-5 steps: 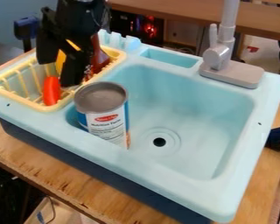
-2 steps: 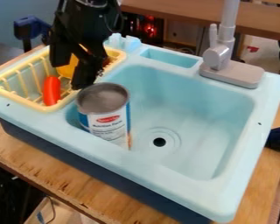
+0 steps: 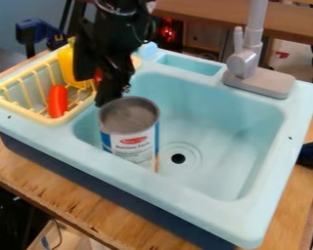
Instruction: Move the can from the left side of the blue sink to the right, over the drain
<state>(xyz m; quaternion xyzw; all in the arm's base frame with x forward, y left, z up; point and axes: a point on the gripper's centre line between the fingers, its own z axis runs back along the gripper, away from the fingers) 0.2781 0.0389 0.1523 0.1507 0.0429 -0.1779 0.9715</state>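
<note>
Camera view: a wooden table (image 3: 61, 199) bears a pale blue toy sink (image 3: 185, 184), the largest piece on it. The black gripper (image 3: 94, 91) hangs over the sink's left side, fingers apart and nothing between them that I can make out; one tip is close to the far-left side of the can's top, though I can't tell if it touches. A yellow rack (image 3: 25, 113) sits left of the basin, the grey faucet (image 3: 259, 82) behind it.

The can (image 3: 127, 116) stands in the basin's near-left part, left of the drain. It should handle as stiff and smooth — a slick wall, prone to slide or tip, its weight unclear. It looks wide for these fingers, so the raised rim or upper wall seems the best hold.

Smaller still, a yellow piece (image 3: 67, 66) and an orange-red one (image 3: 57, 101) lie in the rack.
</note>
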